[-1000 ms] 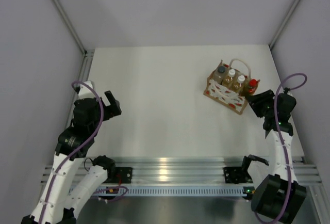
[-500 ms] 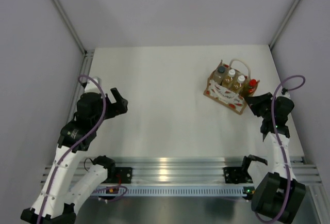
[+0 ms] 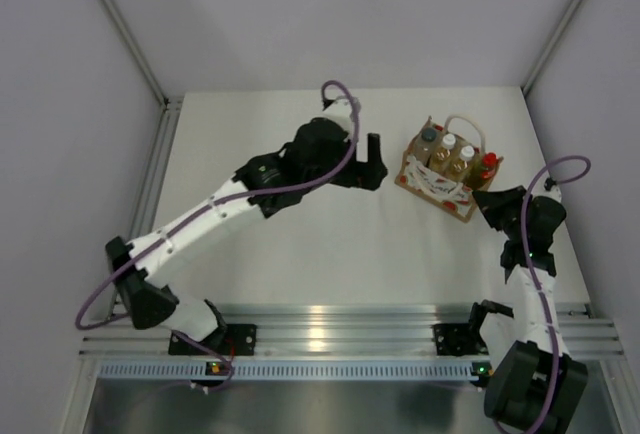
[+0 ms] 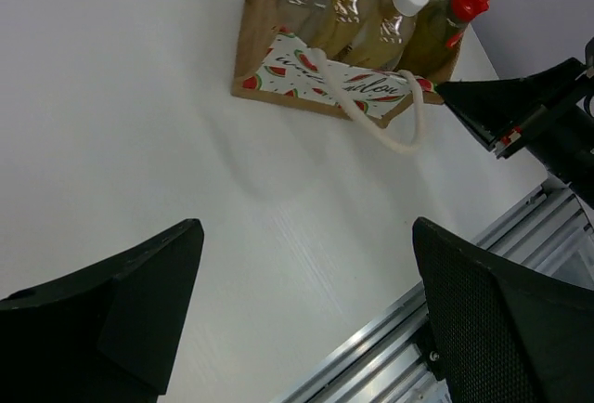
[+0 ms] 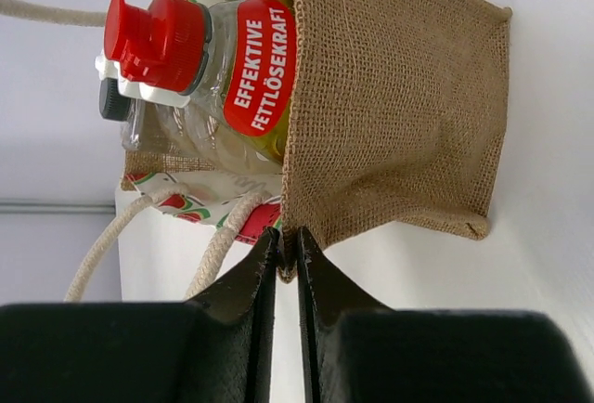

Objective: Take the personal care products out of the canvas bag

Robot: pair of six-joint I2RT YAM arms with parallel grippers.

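Note:
The canvas bag stands at the table's right with the personal care products upright inside: a grey-capped bottle, two white-capped amber bottles and a red-capped yellow bottle. My right gripper is shut on the bag's top burlap edge, just beside the red-capped bottle. My left gripper hangs open above the table just left of the bag, nothing between its fingers. One cream handle droops over the patterned side.
The aluminium rail runs along the table's near edge. Grey walls close in the back and both sides. The right arm's cable loops near the right wall.
My left arm has swung from the table's left side across to just left of the bag. The right gripper has closed on the bag's edge.

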